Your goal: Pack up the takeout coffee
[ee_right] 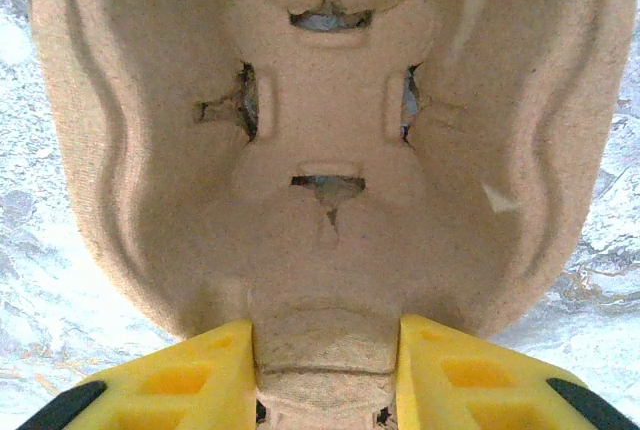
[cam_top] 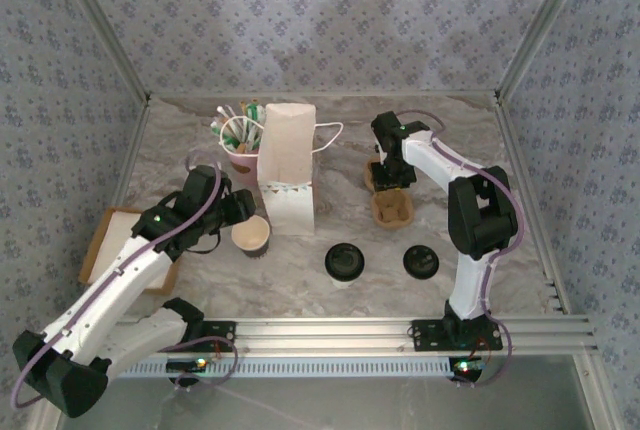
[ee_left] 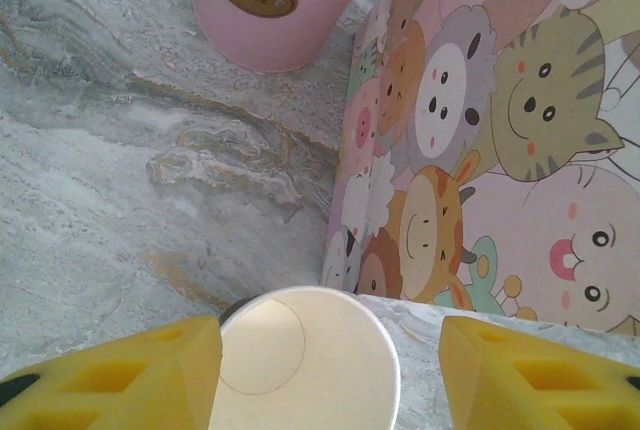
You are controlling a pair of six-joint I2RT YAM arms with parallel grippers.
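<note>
Because the cup (cam_top: 251,234) stands open-mouthed just left of the bag (cam_top: 288,172), I hold the left gripper (ee_left: 330,350) open above it, nothing gripped. Right of the bag, the right gripper (ee_right: 325,360) pinches the carrier (ee_right: 320,130) by its narrow middle, likely to reposition it.

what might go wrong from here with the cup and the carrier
1. The left claw hovers above the empty cup off-centre, close beside the bag. Coming down like this may tip the cup or nudge the upright bag.
2. The right claw pinches the carrier by its middle only. Once lifted, it may sag, twist or slip out.
</note>
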